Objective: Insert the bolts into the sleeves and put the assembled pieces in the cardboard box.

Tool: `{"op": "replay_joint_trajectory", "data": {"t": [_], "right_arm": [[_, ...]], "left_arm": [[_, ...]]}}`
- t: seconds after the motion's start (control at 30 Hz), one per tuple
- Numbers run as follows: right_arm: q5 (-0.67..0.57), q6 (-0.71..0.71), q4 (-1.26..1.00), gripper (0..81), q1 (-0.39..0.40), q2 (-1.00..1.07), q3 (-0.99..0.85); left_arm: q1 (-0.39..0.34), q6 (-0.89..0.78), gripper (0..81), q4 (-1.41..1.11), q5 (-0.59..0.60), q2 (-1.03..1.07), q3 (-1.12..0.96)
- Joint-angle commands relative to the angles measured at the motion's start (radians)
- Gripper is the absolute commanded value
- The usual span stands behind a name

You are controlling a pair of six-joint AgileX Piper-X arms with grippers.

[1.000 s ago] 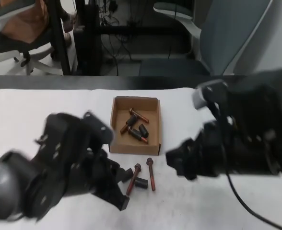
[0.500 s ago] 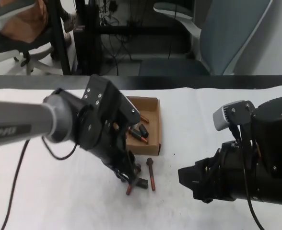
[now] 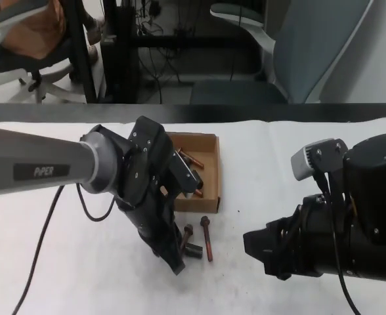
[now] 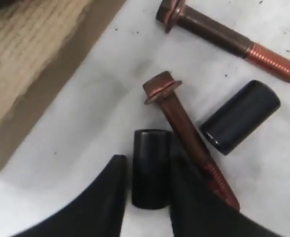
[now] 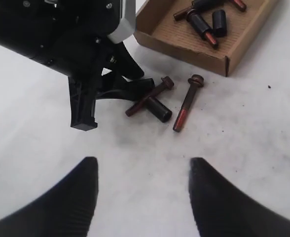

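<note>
Black sleeve [image 4: 151,173] is lying on the white bench [image 4: 76,133] between the fingers of your left pincer [image 4: 149,158]. The pincer is standing narrowly parted around it. A sliver of bench is showing on one side, so I am judging it not yet clamped, only lining up to lift the sleeve for a bolt.

A copper-coloured bolt [image 4: 182,126] is lying just beside that sleeve, its shank running close by one finger, so you are risking dragging it along. A second sleeve [image 4: 241,116] and a second bolt [image 4: 224,39] are lying nearby.

The cardboard box [image 4: 31,64] is sitting near the pile, holding assembled pieces [image 5: 201,22].

Your right pincer [image 5: 142,197] is hovering wide over bare bench, well apart from the pile, probably waiting to take a bolt; that side is giving you room to come in.
</note>
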Motion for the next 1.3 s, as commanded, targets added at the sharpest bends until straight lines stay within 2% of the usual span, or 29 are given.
{"op": "replay_joint_trajectory", "data": {"t": [0.0,0.13,0.2,0.4,0.5,0.7,0.8,0.93,1.27], "right_arm": [[-0.011,-0.002,-0.003,51.8,0.001,-0.011,0.009],[-0.011,-0.002,-0.003,51.8,0.001,-0.011,0.028],[-0.011,-0.002,-0.003,51.8,0.001,-0.008,0.032],[-0.011,-0.024,-0.058,51.8,0.001,0.083,0.021],[-0.011,-0.024,-0.06,51.8,0.001,0.173,-0.015],[-0.019,-0.052,-0.049,51.8,0.001,0.366,-0.136],[-0.019,-0.092,-0.049,48.0,0.001,0.446,-0.214],[-0.019,-0.149,-0.045,36.5,0.001,0.56,-0.307],[0.073,-0.238,0.073,36.5,-0.003,0.803,-0.532]], "left_arm": [[-0.005,0.013,17.5,-0.031,-0.025,0.045,0.003],[-0.008,0.013,12.7,-0.033,-0.022,0.047,0.003],[-0.008,-0.004,1.5,-0.015,-0.035,0.045,0.003],[-0.008,-0.127,1.8,0.074,-0.027,-0.044,0.014],[-0.008,-0.176,1.8,0.013,0.025,-0.147,0.062],[0.0,-0.337,1.8,-0.182,0.03,-0.434,0.242],[0.0,-0.381,1.8,-0.226,0.03,-0.57,0.342],[0.0,-0.43,1.8,-0.227,0.03,-0.728,0.458],[0.0,-0.512,1.8,-0.227,0.03,-0.986,0.622]]}}
